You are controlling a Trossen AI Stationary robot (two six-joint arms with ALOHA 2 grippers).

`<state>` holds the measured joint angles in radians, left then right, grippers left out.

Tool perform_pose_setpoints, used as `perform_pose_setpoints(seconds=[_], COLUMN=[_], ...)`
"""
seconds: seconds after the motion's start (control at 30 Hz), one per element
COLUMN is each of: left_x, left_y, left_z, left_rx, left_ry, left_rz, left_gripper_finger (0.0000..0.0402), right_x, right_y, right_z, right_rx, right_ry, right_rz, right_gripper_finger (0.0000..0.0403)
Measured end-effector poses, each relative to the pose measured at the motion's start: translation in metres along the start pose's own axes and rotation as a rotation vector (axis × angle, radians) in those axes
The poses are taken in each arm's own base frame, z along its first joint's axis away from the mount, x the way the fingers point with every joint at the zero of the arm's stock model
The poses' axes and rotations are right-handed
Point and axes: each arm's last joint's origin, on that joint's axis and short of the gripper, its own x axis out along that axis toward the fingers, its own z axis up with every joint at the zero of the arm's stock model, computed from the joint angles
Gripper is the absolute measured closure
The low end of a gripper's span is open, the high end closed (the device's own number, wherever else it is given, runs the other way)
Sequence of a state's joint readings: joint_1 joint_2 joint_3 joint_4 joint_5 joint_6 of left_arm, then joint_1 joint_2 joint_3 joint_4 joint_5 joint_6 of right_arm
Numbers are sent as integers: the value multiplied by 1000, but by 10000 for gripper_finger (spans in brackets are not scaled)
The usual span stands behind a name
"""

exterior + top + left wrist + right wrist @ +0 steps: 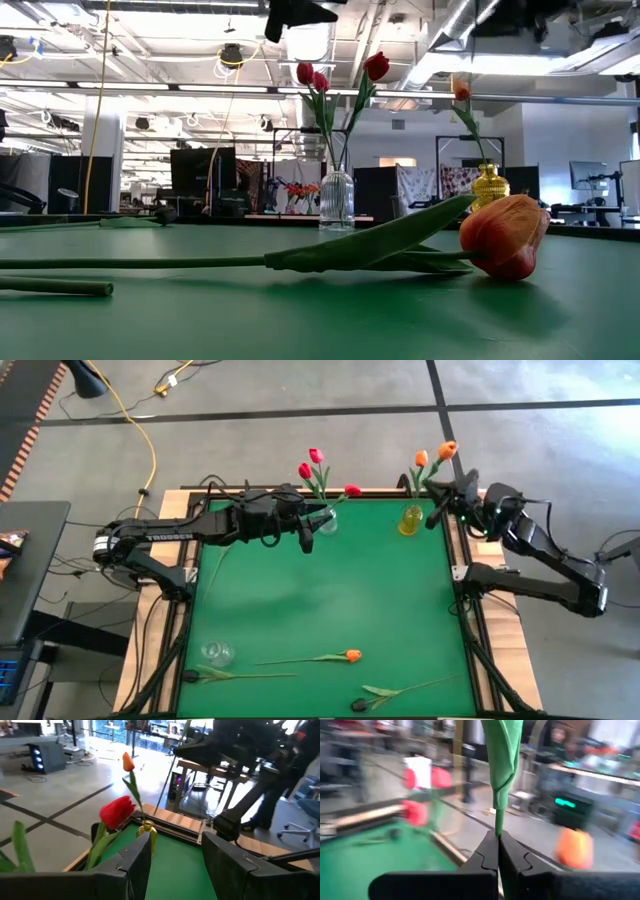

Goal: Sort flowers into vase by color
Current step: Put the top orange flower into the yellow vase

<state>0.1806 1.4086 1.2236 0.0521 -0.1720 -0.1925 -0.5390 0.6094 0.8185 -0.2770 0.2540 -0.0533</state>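
Right gripper at far right of the green felt table, jaws clenched on the thin green stem of an orange tulip held in the air near the small yellow glass vase; right wrist view shows the fingertips pinched tight with the stem and a folded leaf rising straight out between them. A second orange tulip stands in that vase

Left gripper hangs near the far edge just left of the clear ribbed glass vase, jaws spread apart, released, nothing between them; left wrist view shows both dark fingers with green table showing in the gap. The clear vase holds three red tulips, one head leaning right over the wooden rim

Lying flat on the near part of the table: one orange tulip with long stem near centre, one dark blackish tulip near left, another dark tulip at the near edge right of centre. A small clear empty glass stands near left, just beside the left dark tulip. Low view has the lying orange tulip head close up, both vases well behind it
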Motion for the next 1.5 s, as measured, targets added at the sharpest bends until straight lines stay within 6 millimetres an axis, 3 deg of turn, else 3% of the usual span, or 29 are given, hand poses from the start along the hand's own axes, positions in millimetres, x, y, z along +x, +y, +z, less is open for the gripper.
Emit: perform_pose_setpoints(seconds=[0.13,0.5,1.1,1.5], left_x=[0,0,0,0], left_y=[1,1,1,1], left_z=[0,0,0,-2], left_rx=[0,-14,-37,-33], left_ry=[-5,-5,-7,9], left_rz=[24,26,37,46], left_gripper_finger=[239,239,239,239], right_x=[4,17,30,34], right_y=[-13,-33,-38,-38], right_z=[-10,-38,-52,-94], right_rx=[41,89,72,84], right_ry=[81,117,170,255], right_rz=[-129,-172,-167,-180], right_gripper_finger=[378,379,379,380])
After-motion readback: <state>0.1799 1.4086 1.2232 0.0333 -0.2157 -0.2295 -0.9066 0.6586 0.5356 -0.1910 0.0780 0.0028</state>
